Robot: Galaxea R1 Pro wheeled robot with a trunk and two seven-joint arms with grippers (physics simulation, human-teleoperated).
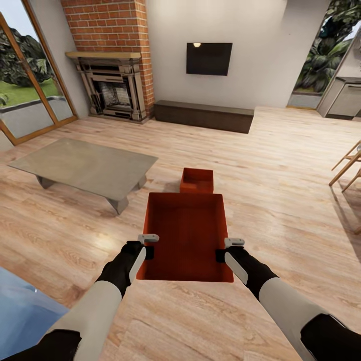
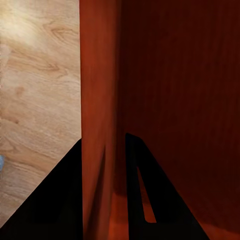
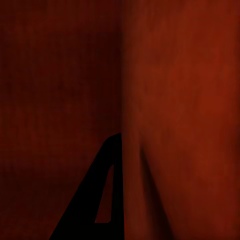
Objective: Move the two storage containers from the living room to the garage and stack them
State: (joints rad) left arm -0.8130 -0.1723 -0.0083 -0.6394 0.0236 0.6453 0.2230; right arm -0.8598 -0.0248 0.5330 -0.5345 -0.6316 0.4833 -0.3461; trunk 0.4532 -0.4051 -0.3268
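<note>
So the near storage container [image 1: 186,235] is held up between both arms over the wood-plank flooring [image 1: 281,190] of the living room. The left gripper [image 1: 146,246] is clamped on its left wall, one finger [image 2: 150,200] inside and one outside, as seen from the left wrist. The right gripper [image 1: 225,249] is pinched on the right wall the same way. The second storage container [image 1: 196,180] is sat on the flooring just beyond, right of the low grey table [image 1: 85,165], with the brick fireplace [image 1: 113,85] and dark cabinet [image 1: 203,115] further back
</note>
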